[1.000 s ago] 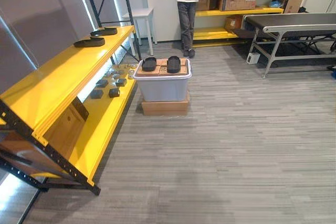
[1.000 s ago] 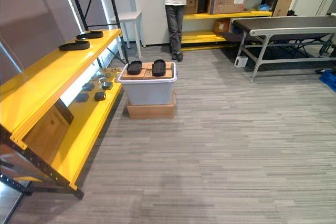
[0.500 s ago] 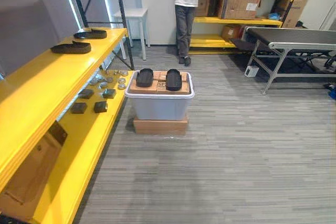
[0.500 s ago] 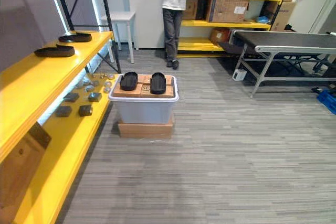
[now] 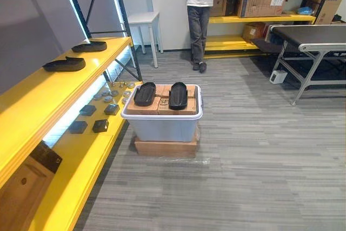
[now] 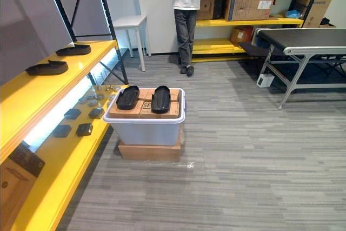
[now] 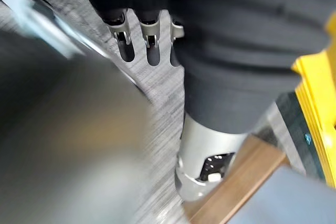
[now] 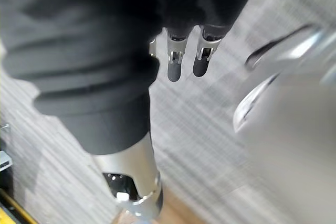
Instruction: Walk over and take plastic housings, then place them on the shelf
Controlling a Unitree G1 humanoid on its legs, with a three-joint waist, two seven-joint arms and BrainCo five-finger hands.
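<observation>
The housings (image 5: 145, 94) are laid side by side atop the bin (image 5: 162, 125), ahead and slightly left, long axes pointing away. The left hand (image 7: 164, 35), judged nearer, and right hand (image 8: 175, 59) are hung slack-fingered, empty.

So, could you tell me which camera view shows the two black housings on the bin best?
The left eye view: both black housings lie side by side on the cardboard boxes in the white bin, near centre and unobstructed. The right eye view shows them the same, slightly left. The wrist views face the floor.
</observation>
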